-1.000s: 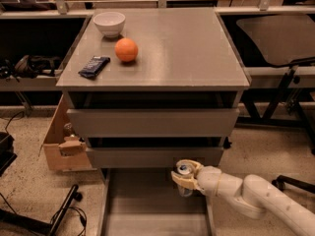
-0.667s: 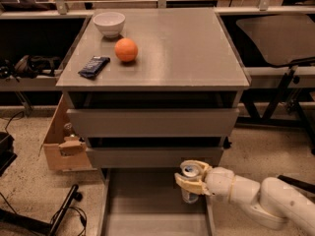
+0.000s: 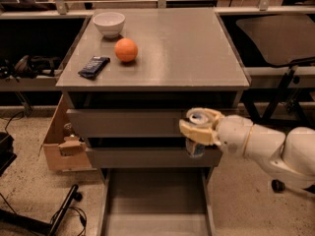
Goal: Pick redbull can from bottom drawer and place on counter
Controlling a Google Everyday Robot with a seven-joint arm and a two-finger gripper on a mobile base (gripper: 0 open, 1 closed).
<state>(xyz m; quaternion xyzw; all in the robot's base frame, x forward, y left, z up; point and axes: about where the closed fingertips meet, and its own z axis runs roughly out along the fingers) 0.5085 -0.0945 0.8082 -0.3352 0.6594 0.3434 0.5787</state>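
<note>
My gripper (image 3: 199, 128) is shut on the redbull can (image 3: 197, 140), a slim can with a silver top and blue lower body. It holds the can upright in front of the two upper drawer fronts, right of centre, below the counter's front edge. The bottom drawer (image 3: 110, 200) is pulled open below, its grey floor bare where it shows. The counter (image 3: 182, 48) is the broad grey cabinet top above the can.
On the counter's left part sit a white bowl (image 3: 109, 23), an orange ball (image 3: 126, 50) and a dark blue snack wrapper (image 3: 94, 66). A cardboard box (image 3: 61, 141) stands left of the cabinet. A chair base (image 3: 290, 90) and cables are on the floor.
My gripper has lifted the can up out of the bottom drawer to the level of the upper drawer fronts. The camera view has not shifted.
</note>
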